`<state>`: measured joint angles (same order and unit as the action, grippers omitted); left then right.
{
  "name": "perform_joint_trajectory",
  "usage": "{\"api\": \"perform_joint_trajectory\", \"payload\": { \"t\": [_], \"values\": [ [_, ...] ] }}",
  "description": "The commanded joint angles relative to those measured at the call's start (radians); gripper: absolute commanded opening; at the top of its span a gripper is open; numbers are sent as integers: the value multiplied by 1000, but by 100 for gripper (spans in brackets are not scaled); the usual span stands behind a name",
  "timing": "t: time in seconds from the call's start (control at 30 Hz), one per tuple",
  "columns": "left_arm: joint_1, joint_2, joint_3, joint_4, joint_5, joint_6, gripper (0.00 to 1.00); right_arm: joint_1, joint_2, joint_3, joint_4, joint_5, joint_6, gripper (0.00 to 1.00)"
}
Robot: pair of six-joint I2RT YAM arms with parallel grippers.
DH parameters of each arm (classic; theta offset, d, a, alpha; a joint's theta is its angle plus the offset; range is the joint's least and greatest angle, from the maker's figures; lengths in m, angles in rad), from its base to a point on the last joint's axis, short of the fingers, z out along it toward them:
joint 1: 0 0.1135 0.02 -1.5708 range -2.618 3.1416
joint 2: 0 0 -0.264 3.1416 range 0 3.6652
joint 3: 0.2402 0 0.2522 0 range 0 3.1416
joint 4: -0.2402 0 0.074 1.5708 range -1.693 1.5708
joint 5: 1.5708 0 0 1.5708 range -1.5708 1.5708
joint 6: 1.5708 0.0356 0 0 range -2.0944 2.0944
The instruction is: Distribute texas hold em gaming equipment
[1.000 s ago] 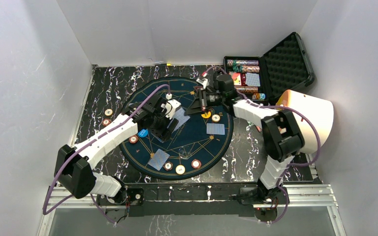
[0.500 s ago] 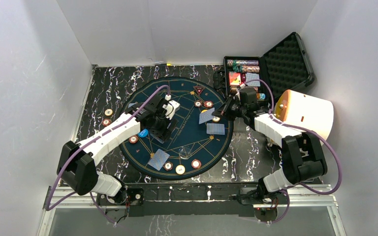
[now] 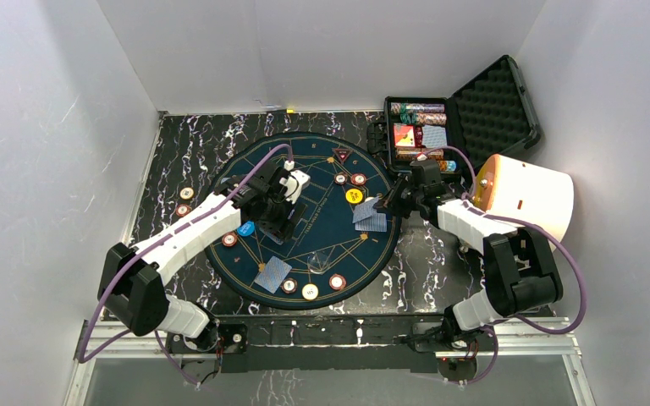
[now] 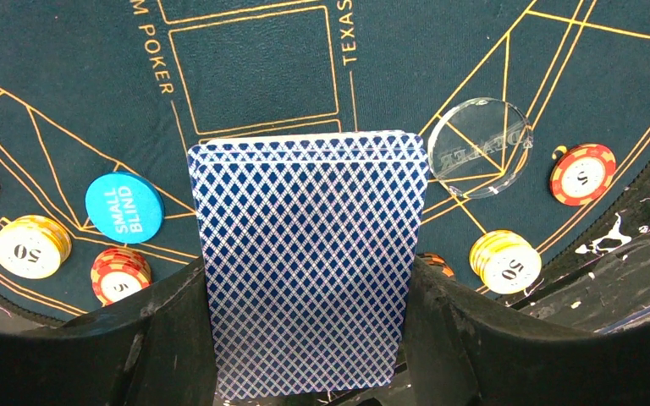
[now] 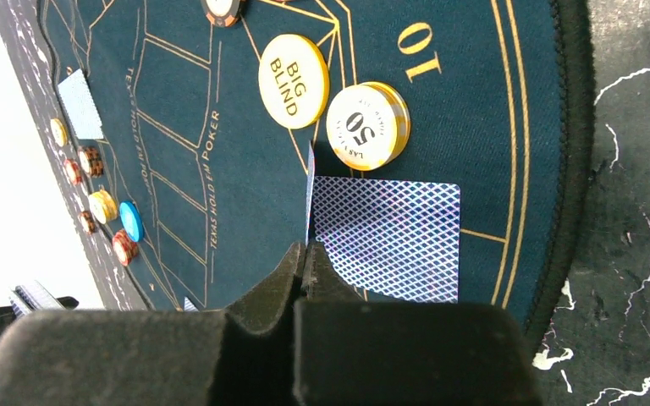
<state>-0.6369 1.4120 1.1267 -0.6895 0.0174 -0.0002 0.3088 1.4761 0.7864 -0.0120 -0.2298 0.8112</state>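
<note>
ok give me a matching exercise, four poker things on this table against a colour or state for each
Things:
1. small blind button
2. big blind button
3. dealer button
4. deck of cards

Colour or state:
A. clear, see-through
B. held in the left gripper
C. blue
D. yellow

Pairs: 1-C, 2-D, 3-A, 4-B

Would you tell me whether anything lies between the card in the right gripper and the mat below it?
Only a face-down card lying on the mat, its edge right beside the held card pinched edge-on in the right gripper. The 50 chips and Big Blind button sit farther off.
</note>
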Motion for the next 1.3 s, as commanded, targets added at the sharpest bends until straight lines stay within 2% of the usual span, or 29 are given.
{"api": "perform_joint_trajectory", "payload": {
  "t": [0.0,0.17,0.2,0.3,0.33,0.4,0.47,0.53,0.6,0.67,0.73,0.8,0.93,1.27],
  "values": [
    [3,-38,39,-16,3,3,0,-7,-28,-20,0,19,-30,0],
    [3,-38,41,-18,5,3,0,-10,-40,-45,-20,20,-47,0],
    [3,-38,42,-18,7,3,0,-10,-48,-47,-40,32,-55,8],
    [3,-33,43,-17,15,7,0,-10,-82,-33,-107,82,-114,44],
    [3,-28,44,-18,16,10,0,-10,-93,-9,-148,108,-150,51],
    [3,-21,48,-24,22,26,0,-10,-114,61,-200,141,-233,61],
    [2,-20,49,-26,34,33,0,-2,-106,125,-200,88,-309,65],
    [1,-29,45,-25,56,49,0,31,-46,201,-189,-42,-344,72],
    [-2,-39,35,-15,63,59,0,66,50,261,-121,-262,-317,78],
    [-1,-65,22,-2,69,74,0,107,141,297,-12,-508,-249,81],
    [-1,-69,15,-1,70,81,0,142,198,306,143,-620,-158,83],
    [-2,-67,11,-5,73,81,0,176,244,335,216,-685,-105,84],
    [-3,-73,1,0,78,75,0,233,315,367,342,-730,-18,84],
    [-3,-77,4,0,84,71,0,358,437,430,371,-701,-2,84]
  ]
}}
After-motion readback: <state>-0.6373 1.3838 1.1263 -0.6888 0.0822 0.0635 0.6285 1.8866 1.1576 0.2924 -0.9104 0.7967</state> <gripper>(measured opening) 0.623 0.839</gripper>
